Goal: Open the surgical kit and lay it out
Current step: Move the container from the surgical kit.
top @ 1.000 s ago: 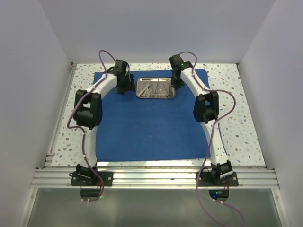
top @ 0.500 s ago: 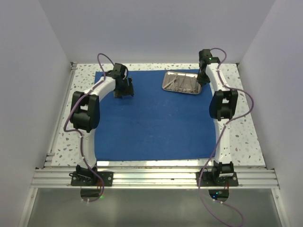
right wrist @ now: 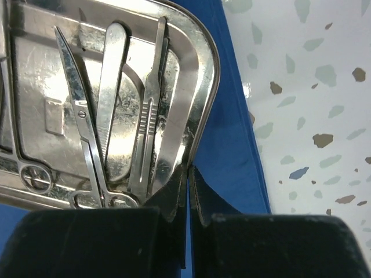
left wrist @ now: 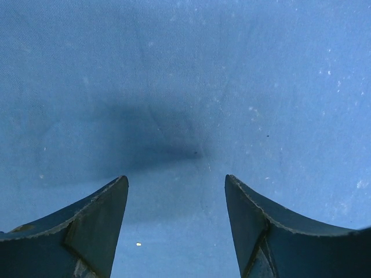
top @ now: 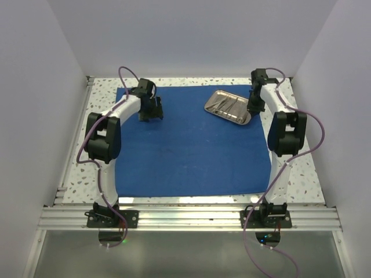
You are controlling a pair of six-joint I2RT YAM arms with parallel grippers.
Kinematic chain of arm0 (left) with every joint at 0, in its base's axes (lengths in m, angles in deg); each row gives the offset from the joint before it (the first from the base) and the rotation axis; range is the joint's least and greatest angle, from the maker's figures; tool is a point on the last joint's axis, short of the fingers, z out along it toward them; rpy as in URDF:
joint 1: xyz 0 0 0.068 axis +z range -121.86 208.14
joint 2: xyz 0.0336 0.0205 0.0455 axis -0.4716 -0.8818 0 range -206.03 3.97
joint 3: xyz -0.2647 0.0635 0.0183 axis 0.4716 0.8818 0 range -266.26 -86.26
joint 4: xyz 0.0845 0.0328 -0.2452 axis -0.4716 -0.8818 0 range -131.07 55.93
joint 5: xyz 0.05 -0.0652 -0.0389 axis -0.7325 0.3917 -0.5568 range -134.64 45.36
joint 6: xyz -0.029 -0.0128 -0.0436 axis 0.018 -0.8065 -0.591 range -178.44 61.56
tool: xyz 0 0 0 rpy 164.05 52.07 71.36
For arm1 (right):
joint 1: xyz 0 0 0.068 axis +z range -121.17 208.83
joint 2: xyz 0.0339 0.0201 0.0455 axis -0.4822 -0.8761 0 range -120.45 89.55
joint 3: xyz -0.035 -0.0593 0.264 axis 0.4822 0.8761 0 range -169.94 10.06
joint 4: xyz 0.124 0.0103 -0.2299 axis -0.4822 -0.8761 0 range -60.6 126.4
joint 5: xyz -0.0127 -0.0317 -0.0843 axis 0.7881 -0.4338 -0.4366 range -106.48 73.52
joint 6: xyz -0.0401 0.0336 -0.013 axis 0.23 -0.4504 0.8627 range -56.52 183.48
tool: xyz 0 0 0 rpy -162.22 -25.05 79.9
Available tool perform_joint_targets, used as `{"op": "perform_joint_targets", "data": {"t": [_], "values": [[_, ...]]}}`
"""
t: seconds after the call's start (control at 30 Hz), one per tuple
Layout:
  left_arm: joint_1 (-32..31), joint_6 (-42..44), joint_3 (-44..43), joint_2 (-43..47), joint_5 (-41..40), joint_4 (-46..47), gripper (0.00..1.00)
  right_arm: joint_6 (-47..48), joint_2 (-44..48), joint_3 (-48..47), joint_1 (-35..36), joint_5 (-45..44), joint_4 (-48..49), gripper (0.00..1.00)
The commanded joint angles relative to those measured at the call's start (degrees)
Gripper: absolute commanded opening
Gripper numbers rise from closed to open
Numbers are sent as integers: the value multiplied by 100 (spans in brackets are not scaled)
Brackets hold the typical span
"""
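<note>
The royal-blue cloth wrap [top: 185,147] lies spread flat on the table. The shiny steel tray [top: 228,107] sits at the cloth's far right, turned at an angle, with slim silver scissors [right wrist: 81,139], forceps and tweezers [right wrist: 113,75] inside. My right gripper [top: 254,106] is shut on the tray's right rim [right wrist: 200,110], the fingers pinching its edge. My left gripper [top: 152,111] is open and empty just above the cloth [left wrist: 185,87] at the far left.
Speckled white tabletop [top: 295,145] shows around the cloth; the cloth's right edge [right wrist: 243,145] lies just beside the tray. White walls close in the sides and back. An aluminium rail [top: 185,217] runs along the near edge.
My right gripper has dragged the tray from the cloth's far middle to the far right, and the tray has rotated. My left gripper has stayed open and shifted slightly.
</note>
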Motion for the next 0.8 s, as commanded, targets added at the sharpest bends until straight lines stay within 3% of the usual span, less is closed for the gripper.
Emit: {"op": "perform_joint_targets", "data": {"t": [0.0,0.2,0.3,0.57,0.73,0.77], "values": [[-6,110,33,317,92,158,71,385,577,500,107,-27,223,0],[-6,207,24,344,153,88,71,386,1200,1835,99,-676,530,0],[-6,286,76,396,118,53,71,350,1184,1988,90,-1054,593,0],[-50,286,173,475,145,-35,70,210,-177,135,37,-1714,-110,0],[-86,269,287,572,83,-70,70,227,-556,-727,46,-1785,-277,1],[-94,269,348,616,74,-70,70,210,-695,-850,55,-1855,-329,27]]}}
